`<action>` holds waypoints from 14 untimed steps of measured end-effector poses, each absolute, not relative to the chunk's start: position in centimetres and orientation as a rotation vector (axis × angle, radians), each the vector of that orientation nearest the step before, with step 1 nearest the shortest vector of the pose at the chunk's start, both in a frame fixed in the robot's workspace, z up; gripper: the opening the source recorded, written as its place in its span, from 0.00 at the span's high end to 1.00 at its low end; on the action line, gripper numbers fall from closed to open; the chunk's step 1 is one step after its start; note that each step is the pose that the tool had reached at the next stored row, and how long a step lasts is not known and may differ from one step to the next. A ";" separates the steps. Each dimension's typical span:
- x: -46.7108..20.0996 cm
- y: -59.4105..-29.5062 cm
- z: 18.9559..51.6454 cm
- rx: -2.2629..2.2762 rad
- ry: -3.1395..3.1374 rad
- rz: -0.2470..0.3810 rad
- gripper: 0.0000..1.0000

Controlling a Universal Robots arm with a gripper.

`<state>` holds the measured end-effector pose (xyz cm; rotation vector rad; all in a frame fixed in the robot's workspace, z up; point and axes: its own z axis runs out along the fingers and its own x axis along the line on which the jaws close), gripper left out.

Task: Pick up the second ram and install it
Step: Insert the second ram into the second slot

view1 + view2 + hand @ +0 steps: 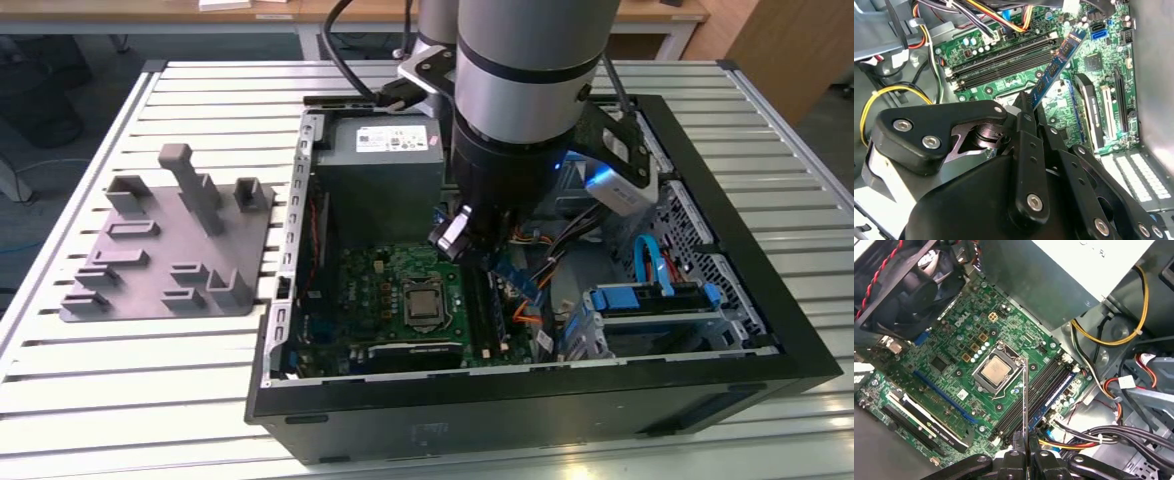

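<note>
Motherboard (pixel 1089 42) behind, end effector (pixel 1029 107) pinches second ram (pixel 1056 65), one end hidden.

On the slatted table (pixel 80 380) you have an open black computer case (pixel 534 395), and just beside it, on the exterior view's left, a grey fixture plate (pixel 147 270) with upright blocks. Inside the case you can see the grey power supply (pixel 380 160) at the far end, the green motherboard (pixel 387 280) with its square processor socket (pixel 424 305) near the middle, and a blue drive caddy (pixel 647 300) on the exterior view's right. In the first wrist view, note the black fan (pixel 904 290) off one corner of the board, a black expansion card (pixel 929 422) along its edge, and a bundle of black cables (pixel 1124 432).
</note>
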<state>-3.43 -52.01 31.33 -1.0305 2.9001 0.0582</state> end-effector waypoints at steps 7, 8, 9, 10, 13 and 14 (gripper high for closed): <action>-3.4 -52.0 31.3 -0.951 2.926 0.055 0.86; -3.4 -52.0 31.3 -0.940 2.930 0.055 0.86; -3.4 -52.0 31.3 -0.929 2.933 0.055 0.86; -3.4 -52.0 31.3 -0.918 2.936 0.054 0.86; -3.4 -52.0 31.3 -0.885 2.946 0.053 0.86; -3.4 -52.0 31.3 -0.874 2.949 0.053 0.86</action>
